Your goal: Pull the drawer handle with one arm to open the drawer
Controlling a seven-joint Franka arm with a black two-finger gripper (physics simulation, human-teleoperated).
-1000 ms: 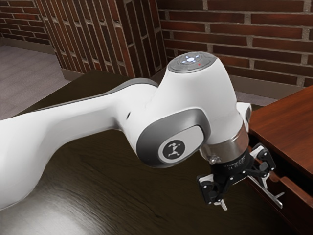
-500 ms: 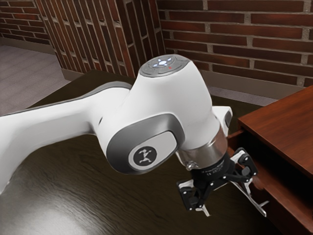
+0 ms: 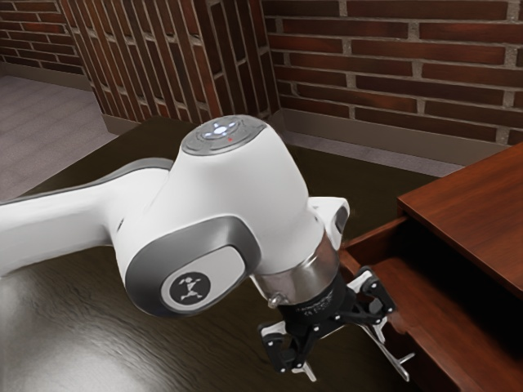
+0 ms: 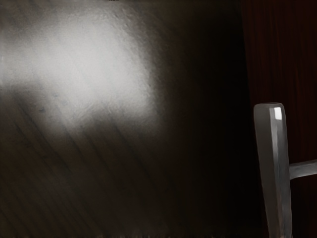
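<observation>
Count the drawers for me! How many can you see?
1. The drawer sticks out, open, from the reddish wooden cabinet at the exterior view's right, with a metal handle on its front. More may be hidden beyond the picture's edge.

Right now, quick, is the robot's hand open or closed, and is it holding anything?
Hand: open, fingers spread wide. The drawer handle sits by one finger and is not pinched between both.

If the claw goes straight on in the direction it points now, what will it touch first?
Most likely the table: the claw points down at its dark top, with the handle off to one side of that line. How far down is unclear.
</observation>
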